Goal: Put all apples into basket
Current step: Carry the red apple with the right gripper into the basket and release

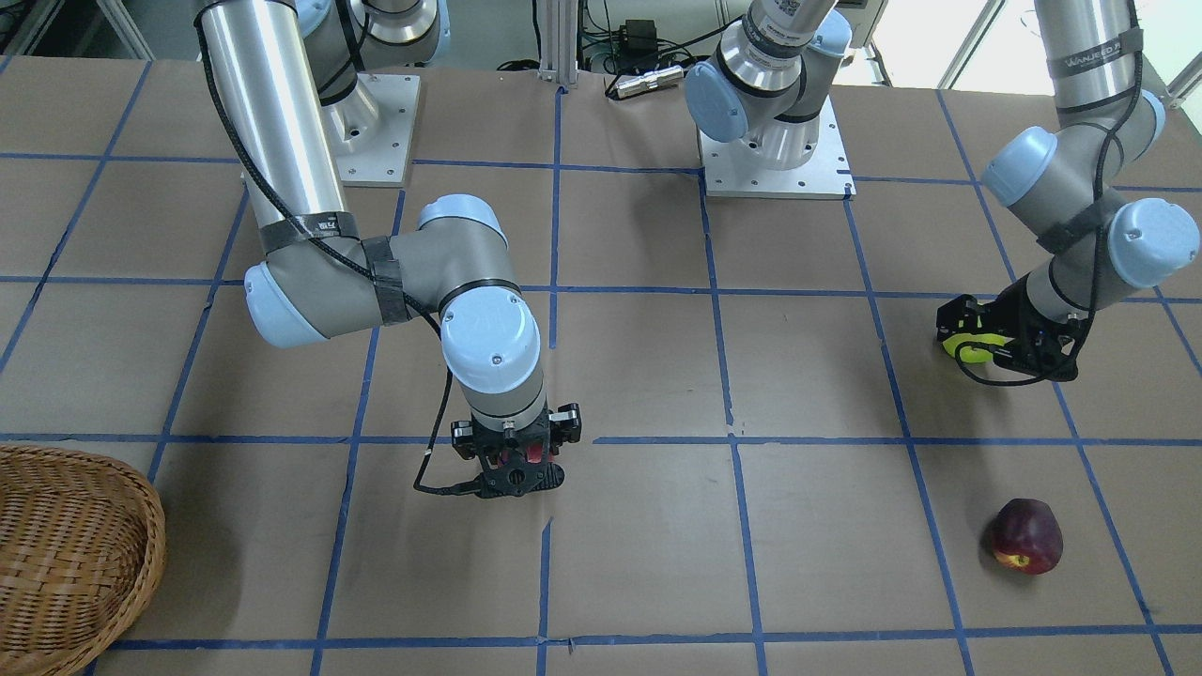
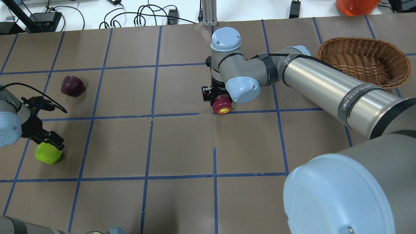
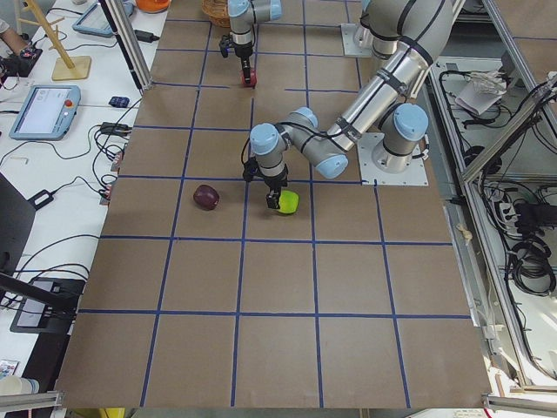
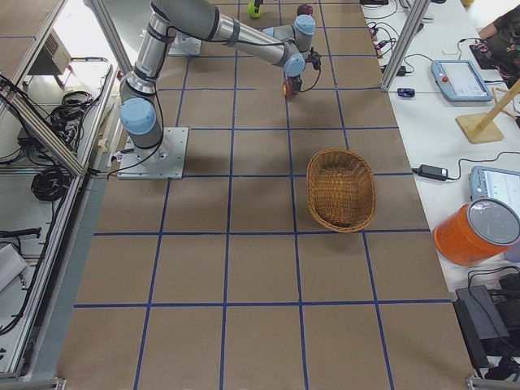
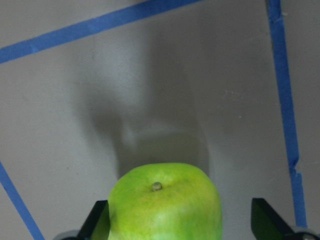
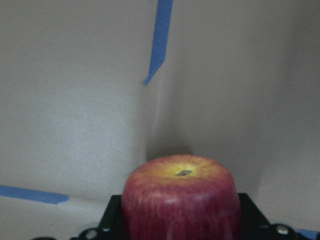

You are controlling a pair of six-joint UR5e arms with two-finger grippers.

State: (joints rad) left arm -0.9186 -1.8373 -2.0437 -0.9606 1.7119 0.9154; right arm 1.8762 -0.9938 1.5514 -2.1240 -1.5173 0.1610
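The yellow-green apple [image 2: 48,153] sits on the table at the left, and my left gripper [image 2: 48,142] stands over it. In the left wrist view the apple [image 5: 165,205] lies between open fingers [image 5: 265,220], with a gap on one side. My right gripper [image 2: 221,99] is closing around the red apple [image 2: 222,104] with a yellow patch near the table's middle. The right wrist view shows that apple [image 6: 182,200] between the fingers, not yet gripped. The dark maroon apple [image 2: 72,85] lies free on the table beyond the left gripper. The wicker basket [image 2: 357,39] stands at the far right and holds nothing.
Blue tape lines grid the brown table. The arm bases [image 1: 775,160] are bolted at the robot's edge. An orange container [image 4: 475,231] and tablets [image 4: 459,77] stand on the side bench beyond the basket [image 4: 310,191].
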